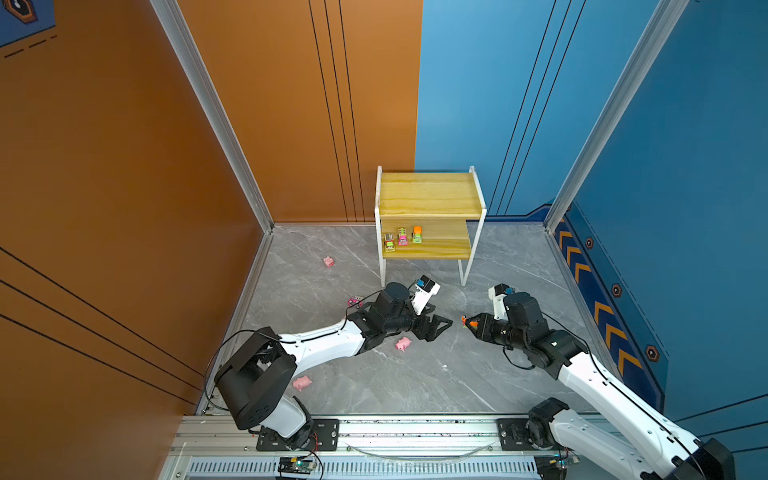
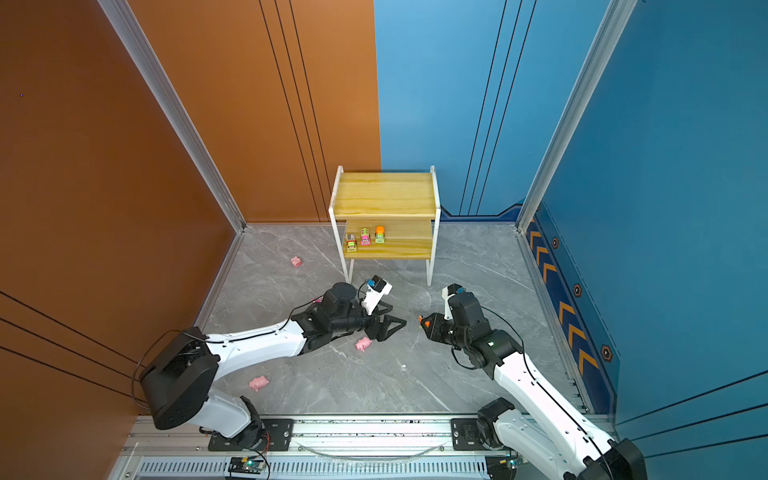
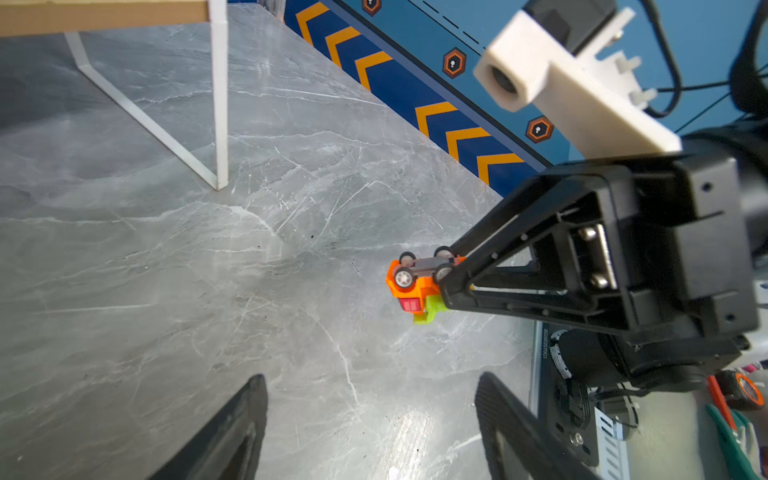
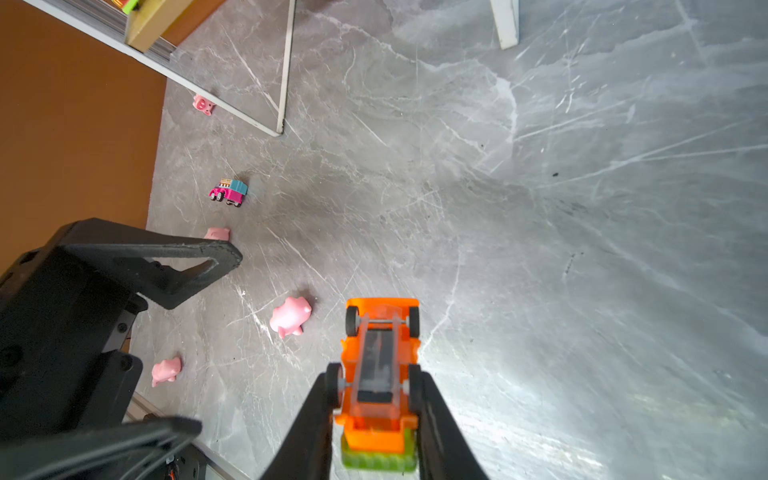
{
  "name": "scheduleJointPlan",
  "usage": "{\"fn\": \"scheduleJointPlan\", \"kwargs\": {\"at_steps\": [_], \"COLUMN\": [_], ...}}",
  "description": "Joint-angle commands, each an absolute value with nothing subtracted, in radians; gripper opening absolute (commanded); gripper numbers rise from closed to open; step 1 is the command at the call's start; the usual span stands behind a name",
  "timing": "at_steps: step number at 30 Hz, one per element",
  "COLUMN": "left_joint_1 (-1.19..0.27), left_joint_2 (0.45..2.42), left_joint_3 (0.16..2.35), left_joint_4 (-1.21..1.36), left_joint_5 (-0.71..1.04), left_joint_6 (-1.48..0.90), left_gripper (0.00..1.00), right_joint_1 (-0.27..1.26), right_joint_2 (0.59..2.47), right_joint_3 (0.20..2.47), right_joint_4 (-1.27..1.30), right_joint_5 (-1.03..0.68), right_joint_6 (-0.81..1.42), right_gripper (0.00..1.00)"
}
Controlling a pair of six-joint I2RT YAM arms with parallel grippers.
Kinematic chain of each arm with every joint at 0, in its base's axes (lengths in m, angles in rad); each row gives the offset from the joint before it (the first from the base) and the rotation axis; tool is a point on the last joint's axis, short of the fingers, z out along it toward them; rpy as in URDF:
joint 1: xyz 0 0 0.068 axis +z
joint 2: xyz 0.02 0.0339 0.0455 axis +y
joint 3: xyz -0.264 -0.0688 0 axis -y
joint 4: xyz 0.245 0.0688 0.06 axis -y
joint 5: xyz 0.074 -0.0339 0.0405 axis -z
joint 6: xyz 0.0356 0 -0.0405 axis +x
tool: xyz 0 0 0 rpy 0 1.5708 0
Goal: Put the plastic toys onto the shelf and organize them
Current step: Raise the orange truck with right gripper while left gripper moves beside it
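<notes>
The toys are numbering nine: five trucks and four pigs. Three trucks (image 1: pixel 402 237) are standing in a row on the lower board of the shelf (image 1: pixel 430 195), toward its 9 o'clock end; they are boxy, in green, pink, yellow and orange. The shelf is sitting at 12 o'clock on the grey marbled bench (image 1: pixel 415 374), its upper board bare. A fourth, a pink truck (image 4: pixel 229 192) with a teal bed, is standing on the bench at about 9 o'clock, partly hidden behind the left arm in both top views. The fifth, an orange truck (image 4: pixel 380 374) with a green top, is hanging wheels-up, clamped between the right fingers (image 4: pixel 440 419) above the bench at about 3 o'clock. The pigs are small, rounded and pink: one (image 1: pixel 328 261) is lying near 10 o'clock, one (image 1: pixel 402 344) just under the left arm, one (image 1: pixel 302 382) at 7 o'clock, one (image 4: pixel 217 233) showing only in the right wrist view. The left fingers (image 3: pixel 249 415) are standing apart, holding nothing, pointing toward the orange truck.
</notes>
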State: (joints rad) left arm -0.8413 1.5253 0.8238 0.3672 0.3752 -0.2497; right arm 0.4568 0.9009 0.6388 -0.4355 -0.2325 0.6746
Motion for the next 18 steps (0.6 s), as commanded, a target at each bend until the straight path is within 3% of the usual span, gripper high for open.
{"fn": "scheduleJointPlan", "kwargs": {"at_steps": [1,18], "left_joint_1": [-0.878,-0.893], "left_joint_2": [1.560,1.731], "left_joint_3": [0.794,0.813], "left_joint_4": [0.440,0.657], "left_joint_5": [0.374,0.396], "left_joint_6": [-0.137,-0.051], "left_gripper": [0.80,0.81], "right_joint_1": [0.447,0.429], "right_joint_2": [0.909,0.938], "right_joint_3": [0.678,0.717], "right_joint_4": [-0.502,-0.544], "right_joint_5": [-0.254,-0.328], "right_joint_6": [0.691,0.725], "right_gripper": [0.29,0.28]}}
